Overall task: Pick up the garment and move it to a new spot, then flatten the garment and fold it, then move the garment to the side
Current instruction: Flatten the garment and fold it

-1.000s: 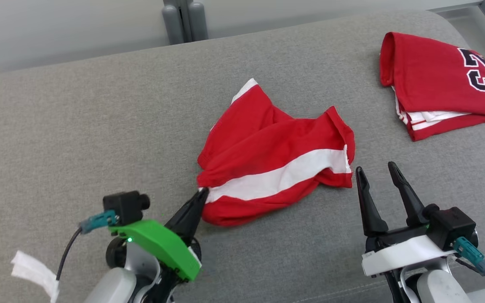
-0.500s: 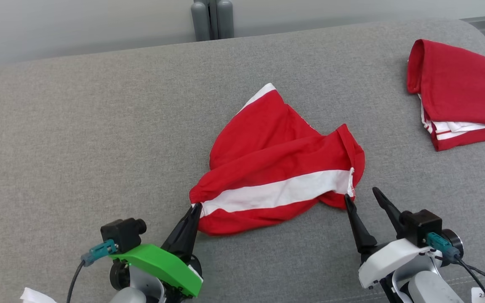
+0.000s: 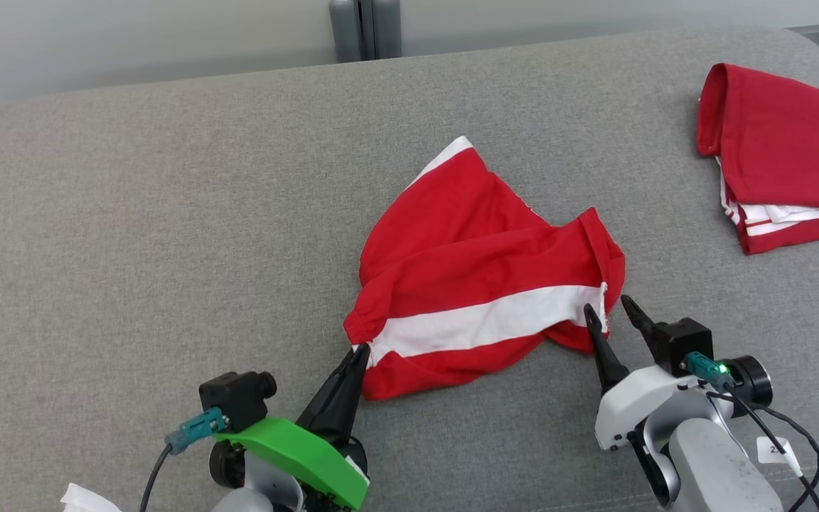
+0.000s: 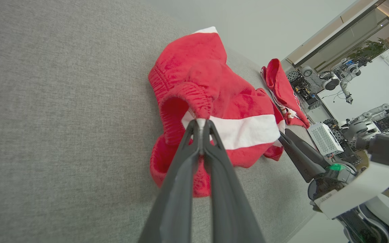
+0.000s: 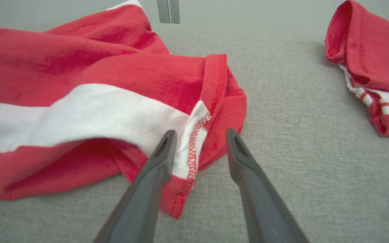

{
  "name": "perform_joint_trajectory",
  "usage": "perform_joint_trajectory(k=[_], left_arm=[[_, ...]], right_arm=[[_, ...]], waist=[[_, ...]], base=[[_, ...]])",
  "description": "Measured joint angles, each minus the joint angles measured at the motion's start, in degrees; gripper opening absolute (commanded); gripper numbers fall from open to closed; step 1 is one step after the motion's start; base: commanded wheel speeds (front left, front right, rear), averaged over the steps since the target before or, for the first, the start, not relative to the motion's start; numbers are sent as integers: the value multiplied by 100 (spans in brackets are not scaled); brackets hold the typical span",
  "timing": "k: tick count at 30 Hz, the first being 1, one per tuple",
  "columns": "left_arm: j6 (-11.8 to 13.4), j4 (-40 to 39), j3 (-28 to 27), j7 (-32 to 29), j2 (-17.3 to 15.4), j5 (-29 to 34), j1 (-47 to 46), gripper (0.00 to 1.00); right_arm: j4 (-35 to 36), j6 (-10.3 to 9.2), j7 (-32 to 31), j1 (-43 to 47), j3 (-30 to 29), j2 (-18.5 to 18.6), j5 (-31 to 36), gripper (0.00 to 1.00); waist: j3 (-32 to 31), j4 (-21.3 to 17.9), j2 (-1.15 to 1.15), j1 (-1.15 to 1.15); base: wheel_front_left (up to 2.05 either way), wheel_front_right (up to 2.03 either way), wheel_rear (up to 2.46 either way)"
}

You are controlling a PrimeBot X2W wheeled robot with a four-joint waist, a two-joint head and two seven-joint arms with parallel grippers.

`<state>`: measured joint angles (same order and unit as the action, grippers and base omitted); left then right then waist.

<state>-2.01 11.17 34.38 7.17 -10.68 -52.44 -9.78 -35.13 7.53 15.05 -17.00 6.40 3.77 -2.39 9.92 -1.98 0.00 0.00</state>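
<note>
- The red garment (image 3: 480, 284) with a white stripe is seen lying crumpled in the middle of the grey worktop (image 3: 132, 249).
- Another red garment, the folded top (image 3: 779, 149), is seen at the far right, well apart.
- The left end effector (image 3: 358, 350) is clenched on the garment's near left corner, at the end of the white stripe by the stretchy band.
- The right end effector (image 3: 606, 304) is held apart. The stitched hem at the near right corner is seen between its fingers (image 5: 160, 158), but nothing is gripped by it yet.
- The garment is judged to be soft, light and floppy, so it will likely sag and bunch up when lifted.
- It is best taken by the two near corners, on the thick hem and the band, where a pinch is less likely to slip.
</note>
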Motion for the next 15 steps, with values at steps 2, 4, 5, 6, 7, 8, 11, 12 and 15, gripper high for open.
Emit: perform_joint_trajectory(k=[2,4,5,6,7,8,11,12,15], left_arm=[[2,-13,3,5,3,5,-3,0],[7,-23,3,29,3,7,-6,0],[7,-27,4,30,2,7,-10,0],[7,-34,5,31,0,8,-16,0],[7,-40,2,33,-4,8,-20,0],[8,-45,-1,45,-13,8,-20,0],[9,-56,-53,55,-47,5,-21,0],[8,-63,-89,85,-59,-14,-21,0],[-37,-165,-299,94,-69,-261,-23,0]], right_arm=[[-140,0,1,-64,-1,-34,9,33],[-290,0,0,-129,-9,-60,9,22],[-353,0,0,-157,-30,-68,12,0],[-400,0,0,-190,-49,-70,31,0],[-416,0,0,-216,-92,-75,49,0],[-416,0,0,-241,-130,-77,53,0],[-299,0,0,-241,-255,-81,-31,0],[-198,0,0,-225,-312,-86,-154,0],[168,0,0,-82,-377,-86,-1043,0]], waist=[[17,8,0,0],[34,16,0,0],[45,19,0,0],[55,24,0,0],[61,27,0,0],[68,29,0,0],[69,27,0,0],[63,27,0,0],[42,21,0,0]], base=[[0,0,0],[0,0,0],[0,0,0],[0,0,0],[0,0,0],[0,0,0],[0,0,0],[0,0,0],[0,0,0]])
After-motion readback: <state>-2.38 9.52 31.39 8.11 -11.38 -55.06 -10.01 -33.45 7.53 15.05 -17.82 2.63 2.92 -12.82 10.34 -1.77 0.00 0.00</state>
